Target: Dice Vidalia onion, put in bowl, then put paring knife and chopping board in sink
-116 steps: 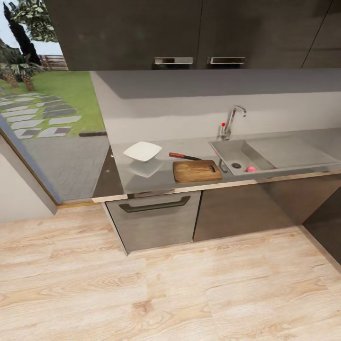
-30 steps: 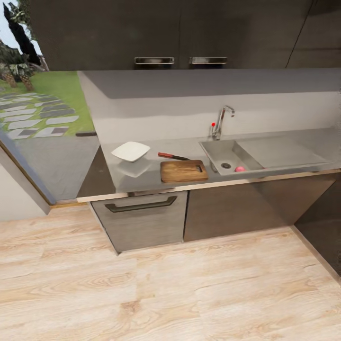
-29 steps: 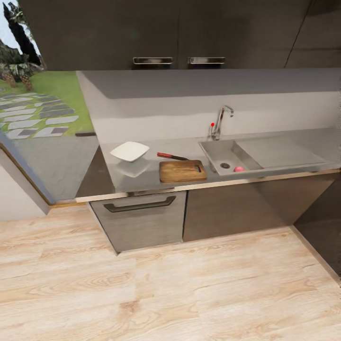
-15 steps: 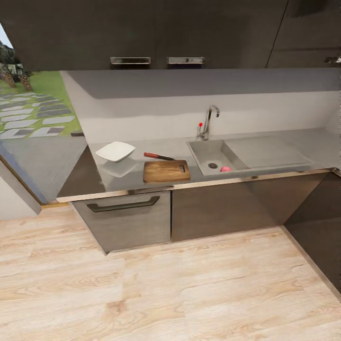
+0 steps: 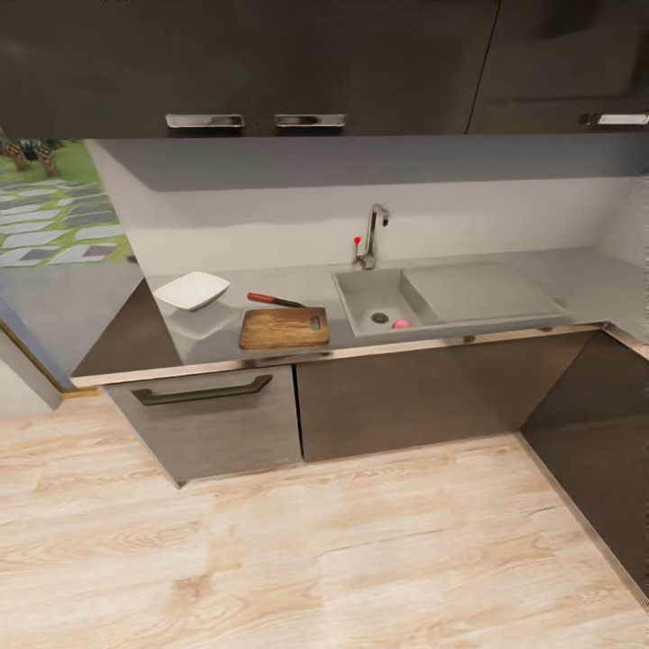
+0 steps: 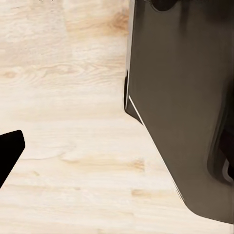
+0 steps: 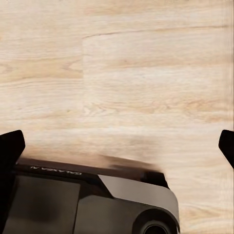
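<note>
at the right wrist, the right gripper (image 7: 117, 141) is hanging over the wood floor (image 7: 146, 73) with its two dark fingertips (image 7: 9, 146) sitting at opposite edges of the view, so the jaws are reading wide and empty. at the left wrist, one fingertip (image 6: 9, 151) of the left gripper is showing over the same floor beside the robot's dark body (image 6: 185, 97); you cannot tell its jaw state from that.

outward, in the head view: the countertop (image 5: 225, 333) is sitting across open floor from you. the vidalia onion (image 5: 400, 324) is appearing as a small pinkish bulb in the sink (image 5: 361, 315), just beside the drain. the chopping board (image 5: 284, 328) is lying near the front edge, between sink and bowl (image 5: 191, 290); the paring knife (image 5: 275, 300) is lying just behind the board.

judgement: you are approaching, nothing grasped yet. aim the base at the sink basin, square to the cabinet front, stopping where the right arm is reaching the onion and the board is staying within reach. raise the arms before closing on the counter edge.
</note>
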